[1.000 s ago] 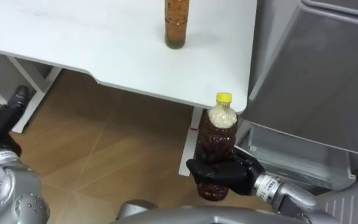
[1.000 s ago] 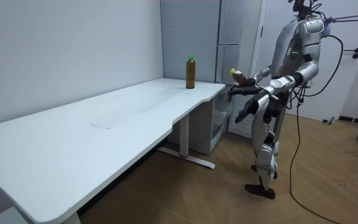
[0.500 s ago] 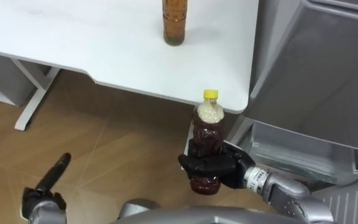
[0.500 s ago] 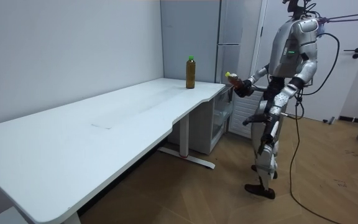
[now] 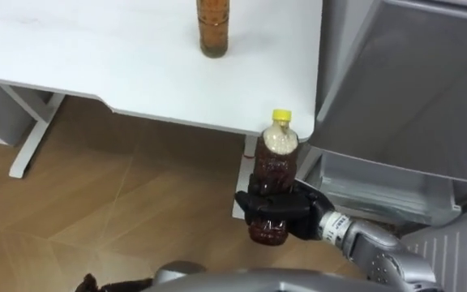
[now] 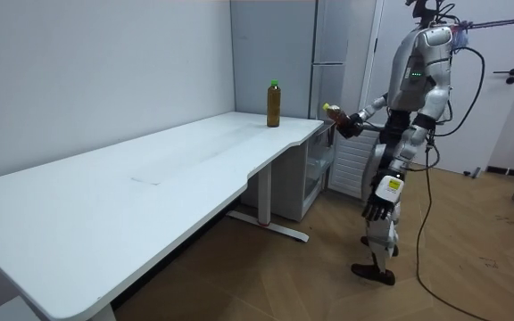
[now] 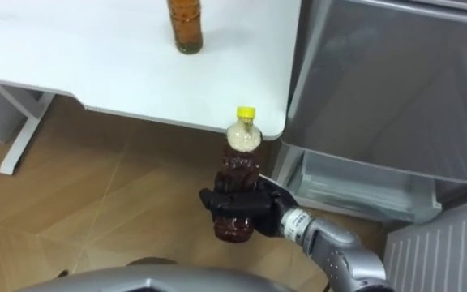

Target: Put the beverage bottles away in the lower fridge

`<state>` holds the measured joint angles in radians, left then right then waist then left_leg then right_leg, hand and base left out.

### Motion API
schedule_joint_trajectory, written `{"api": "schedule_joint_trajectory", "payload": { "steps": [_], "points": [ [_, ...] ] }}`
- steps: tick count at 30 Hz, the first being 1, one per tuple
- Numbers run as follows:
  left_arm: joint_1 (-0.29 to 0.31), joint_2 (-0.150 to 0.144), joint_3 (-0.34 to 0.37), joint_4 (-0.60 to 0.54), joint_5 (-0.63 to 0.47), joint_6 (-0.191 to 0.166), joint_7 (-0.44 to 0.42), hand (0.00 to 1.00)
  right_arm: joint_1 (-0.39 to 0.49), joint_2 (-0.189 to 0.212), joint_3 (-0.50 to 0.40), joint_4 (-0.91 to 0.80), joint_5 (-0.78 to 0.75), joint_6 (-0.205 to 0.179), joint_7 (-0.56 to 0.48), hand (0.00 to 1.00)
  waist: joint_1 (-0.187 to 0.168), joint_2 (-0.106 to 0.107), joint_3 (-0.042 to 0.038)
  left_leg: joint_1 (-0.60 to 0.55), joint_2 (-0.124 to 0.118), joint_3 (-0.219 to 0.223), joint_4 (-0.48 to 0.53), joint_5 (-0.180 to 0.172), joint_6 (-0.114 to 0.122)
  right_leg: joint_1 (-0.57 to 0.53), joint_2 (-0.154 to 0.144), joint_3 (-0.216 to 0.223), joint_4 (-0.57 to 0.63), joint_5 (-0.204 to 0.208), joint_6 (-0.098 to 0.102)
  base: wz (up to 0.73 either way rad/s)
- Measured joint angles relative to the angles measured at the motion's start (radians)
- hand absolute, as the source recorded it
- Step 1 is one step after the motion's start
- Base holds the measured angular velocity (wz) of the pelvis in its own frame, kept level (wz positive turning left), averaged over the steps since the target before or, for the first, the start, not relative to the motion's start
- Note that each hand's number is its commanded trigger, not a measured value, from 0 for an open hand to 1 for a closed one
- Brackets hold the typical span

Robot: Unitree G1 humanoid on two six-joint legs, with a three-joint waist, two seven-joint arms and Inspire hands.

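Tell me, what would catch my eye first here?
The robot's right hand grips an upright dark brown plastic bottle with a yellow cap, off the corner of the white desk, beside the tall grey fridge. An amber, green-capped bottle stands on that desk farther back. The left hand hangs open at its side.

Clear plastic bottle point(image 5: 276, 166), matt white table point(image 5: 96, 57)
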<state>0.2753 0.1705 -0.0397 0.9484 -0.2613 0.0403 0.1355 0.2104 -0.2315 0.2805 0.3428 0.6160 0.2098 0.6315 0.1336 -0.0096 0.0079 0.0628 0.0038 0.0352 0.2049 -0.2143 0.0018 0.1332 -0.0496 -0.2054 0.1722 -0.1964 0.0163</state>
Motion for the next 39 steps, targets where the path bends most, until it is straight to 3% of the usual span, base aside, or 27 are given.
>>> {"api": "schedule_joint_trajectory", "payload": {
  "steps": [4,10,17,21,30,39],
  "points": [
    [-0.02,0.003,-0.028,0.001,0.061,0.0,-0.01,0.0,0.008,0.0,-0.012,0.012,0.014,0.0,0.0,1.0,-0.049,0.0,-0.0014,-0.001,0.001,0.007,-0.002,0.0,0.0,-0.007,0.002,0.011,0.0,0.001,0.0,-0.06],
    [-0.042,0.004,-0.041,0.001,0.097,-0.001,-0.012,0.0,0.009,-0.001,-0.039,0.045,0.014,-0.002,-0.012,1.0,-0.055,-0.004,-0.0046,0.002,0.002,0.02,-0.007,0.0,0.0,-0.015,0.003,0.026,0.0,0.003,0.001,-0.08],
    [-0.018,0.004,-0.03,0.018,0.142,-0.001,-0.02,0.0,0.018,0.006,-0.077,0.055,0.055,-0.005,-0.042,1.0,-0.058,-0.004,-0.0036,0.019,0.003,0.022,-0.009,0.0,0.001,-0.003,0.003,0.029,-0.002,0.003,0.001,0.0],
    [-0.018,0.003,-0.019,0.019,0.146,-0.002,-0.031,0.0,0.019,0.013,-0.106,0.076,0.175,-0.014,-0.088,1.0,-0.062,-0.005,-0.0027,0.02,0.002,0.023,-0.019,0.0,0.001,-0.003,0.003,0.031,-0.001,0.003,0.001,0.0],
    [-0.012,-0.003,-0.02,0.016,0.144,-0.005,-0.014,0.0,0.045,0.043,-0.155,0.119,0.534,-0.08,-0.292,1.0,-0.101,0.006,-0.0027,0.018,0.004,0.032,-0.017,0.0,0.001,-0.006,0.004,0.038,-0.001,0.007,0.002,-0.03],
    [0.004,-0.006,-0.022,0.02,0.146,-0.004,-0.013,0.0,0.035,0.044,-0.189,0.197,0.77,-0.14,-0.445,1.0,-0.101,0.04,-0.0043,0.019,0.005,0.042,-0.008,0.0,0.001,-0.008,0.005,0.046,-0.001,0.007,0.002,-0.02]
  ]
}}
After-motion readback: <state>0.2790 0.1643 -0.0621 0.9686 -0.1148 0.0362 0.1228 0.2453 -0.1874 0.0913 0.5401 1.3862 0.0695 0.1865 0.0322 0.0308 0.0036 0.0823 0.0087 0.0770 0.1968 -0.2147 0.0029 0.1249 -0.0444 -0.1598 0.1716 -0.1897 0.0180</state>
